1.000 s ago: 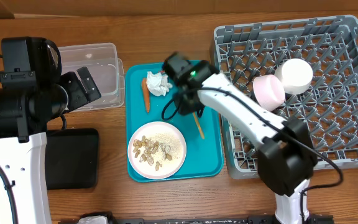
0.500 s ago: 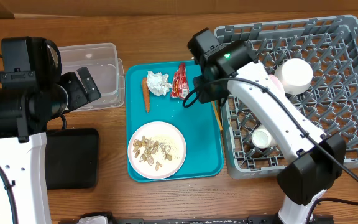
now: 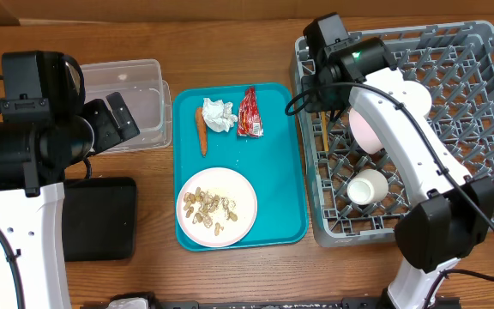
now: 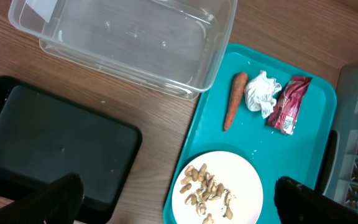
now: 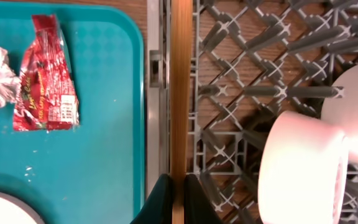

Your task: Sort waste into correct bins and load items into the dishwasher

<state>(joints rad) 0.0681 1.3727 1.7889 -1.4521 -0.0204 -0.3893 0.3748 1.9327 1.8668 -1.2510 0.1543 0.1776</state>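
Fingers (image 5: 159, 202) pinch chopsticks (image 5: 180, 93) pointing straight ahead along rack (image 5: 156, 143) edge.

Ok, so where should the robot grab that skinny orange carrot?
Probably around its middle, coming straight down from above, fingers closing across its width. The thin orange carrot lies flat on the teal plastic tray, and the crumpled white paper wad crowds its thicker end.

The right gripper (image 5: 178, 191) pinches a thin wooden chopstick (image 5: 181, 93) running along the grey plastic dish rack's (image 5: 241, 143) left edge.
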